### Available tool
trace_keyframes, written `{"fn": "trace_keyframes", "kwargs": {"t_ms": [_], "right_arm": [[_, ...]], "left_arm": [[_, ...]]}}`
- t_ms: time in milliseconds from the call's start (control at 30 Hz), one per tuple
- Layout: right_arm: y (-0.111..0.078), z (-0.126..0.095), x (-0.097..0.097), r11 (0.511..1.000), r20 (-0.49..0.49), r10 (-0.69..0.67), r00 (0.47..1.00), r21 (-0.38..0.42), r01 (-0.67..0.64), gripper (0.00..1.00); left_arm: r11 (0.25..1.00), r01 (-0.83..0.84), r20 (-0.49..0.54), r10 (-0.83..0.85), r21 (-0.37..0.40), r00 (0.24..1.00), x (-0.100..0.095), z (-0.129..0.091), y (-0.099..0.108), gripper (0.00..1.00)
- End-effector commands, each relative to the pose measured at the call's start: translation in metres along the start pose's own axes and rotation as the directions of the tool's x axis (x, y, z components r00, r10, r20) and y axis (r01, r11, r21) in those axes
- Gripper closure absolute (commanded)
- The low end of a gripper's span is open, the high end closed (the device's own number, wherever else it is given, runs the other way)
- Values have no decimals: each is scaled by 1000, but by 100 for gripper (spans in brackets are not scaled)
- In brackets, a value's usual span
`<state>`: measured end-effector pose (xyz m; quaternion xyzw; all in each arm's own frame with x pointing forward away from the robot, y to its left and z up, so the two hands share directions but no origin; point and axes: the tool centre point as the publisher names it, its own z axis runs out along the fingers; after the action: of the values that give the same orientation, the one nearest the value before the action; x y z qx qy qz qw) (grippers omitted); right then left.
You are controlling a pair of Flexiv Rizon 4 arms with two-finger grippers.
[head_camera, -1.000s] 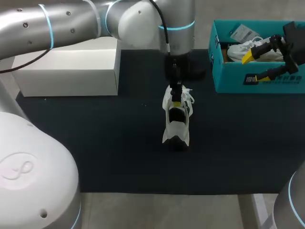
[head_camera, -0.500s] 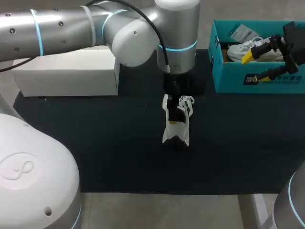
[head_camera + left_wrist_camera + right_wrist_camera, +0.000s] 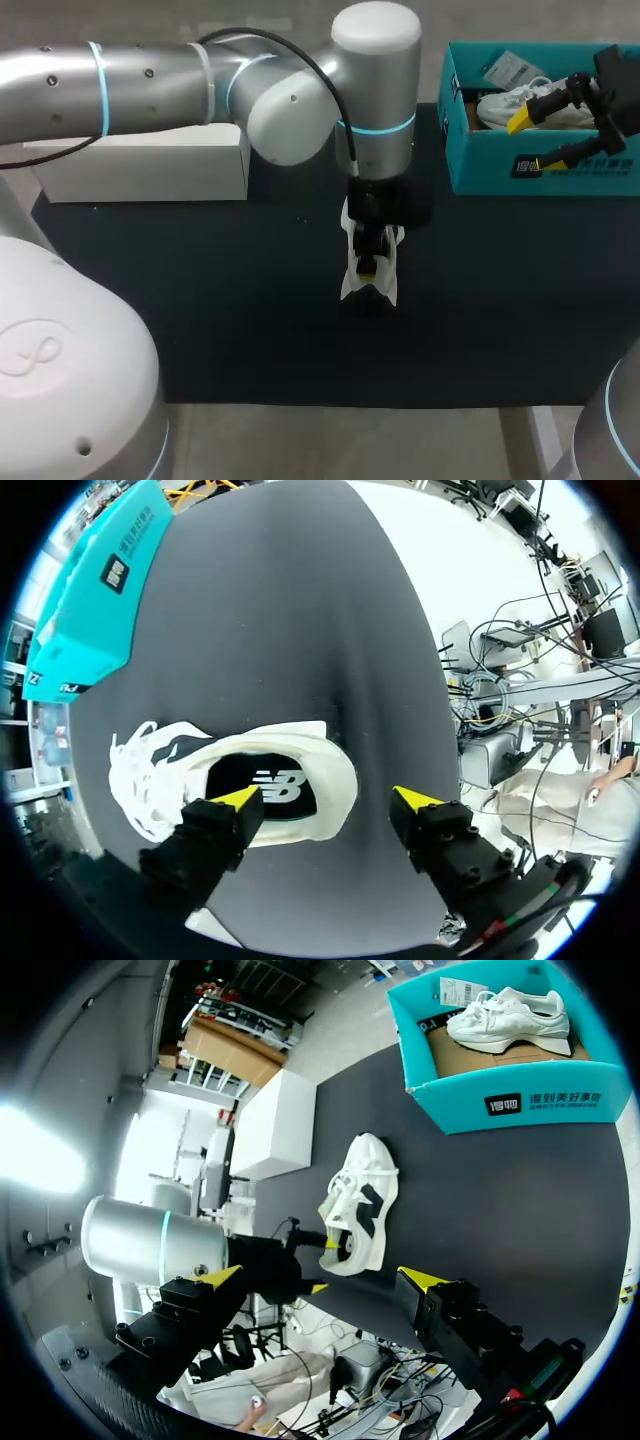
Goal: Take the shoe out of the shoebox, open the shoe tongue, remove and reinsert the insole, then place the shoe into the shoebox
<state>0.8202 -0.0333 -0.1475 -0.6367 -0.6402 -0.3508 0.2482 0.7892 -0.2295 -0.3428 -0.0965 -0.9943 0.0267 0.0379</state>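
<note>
A white shoe lies on the black mat, its dark insole showing through the opening. My left gripper hangs just above its heel end, open; one fingertip is over the shoe's opening, the other stands off past the heel. In the head view that gripper covers the middle of the shoe. My right gripper is open and holds nothing over the near wall of the teal shoebox, where a second white shoe lies. From the right wrist, its gripper faces the shoe and shoebox.
A white box stands at the back left of the mat. The shoebox sits at the back right corner. Bare mat lies left, right and in front of the shoe.
My left gripper has opened, letting go of the shoe's lace end, and has moved along the shoe toward its heel. The right arm has kept still.
</note>
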Motion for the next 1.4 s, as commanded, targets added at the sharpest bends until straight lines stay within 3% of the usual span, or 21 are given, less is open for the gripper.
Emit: {"fn": "trace_keyframes", "kwargs": {"t_ms": [33,200,267,300,533,800,1100,1167,1200,1267,1333,1400], "right_arm": [[0,1,0,1000,2,1,1000,0,-1,0],[0,1,0,1000,2,1,1000,0,-1,0],[0,1,0,1000,2,1,1000,0,-1,0],[0,1,0,1000,2,1,1000,0,-1,0],[0,1,0,1000,2,1,1000,0,-1,0],[0,1,0,1000,2,1,1000,0,-1,0],[0,1,0,1000,2,1,1000,0,-1,0],[0,1,0,1000,2,1,1000,0,-1,0],[0,1,0,1000,2,1,1000,0,-1,0],[0,1,0,1000,2,1,1000,0,-1,0],[0,1,0,1000,2,1,1000,0,-1,0],[0,1,0,1000,2,1,1000,0,-1,0]], "left_arm": [[1000,-2,-26,2,16,1000,-5,18,0,37],[1000,-2,-37,3,32,999,-5,31,4,39],[999,-4,-45,5,43,999,-4,36,6,51],[999,-1,-53,3,46,999,-4,38,6,50],[998,7,-84,-2,63,997,-2,49,5,45],[998,6,-72,-2,55,997,3,46,4,22],[997,-1,-92,7,73,996,2,62,-3,24],[997,17,-90,-10,81,996,2,67,-3,31],[996,14,-90,-6,88,996,1,69,-2,46],[996,19,-102,-10,88,995,0,72,-3,63],[996,12,-109,-3,85,994,2,74,-3,100],[996,9,-111,0,83,994,5,72,-2,100]]}}
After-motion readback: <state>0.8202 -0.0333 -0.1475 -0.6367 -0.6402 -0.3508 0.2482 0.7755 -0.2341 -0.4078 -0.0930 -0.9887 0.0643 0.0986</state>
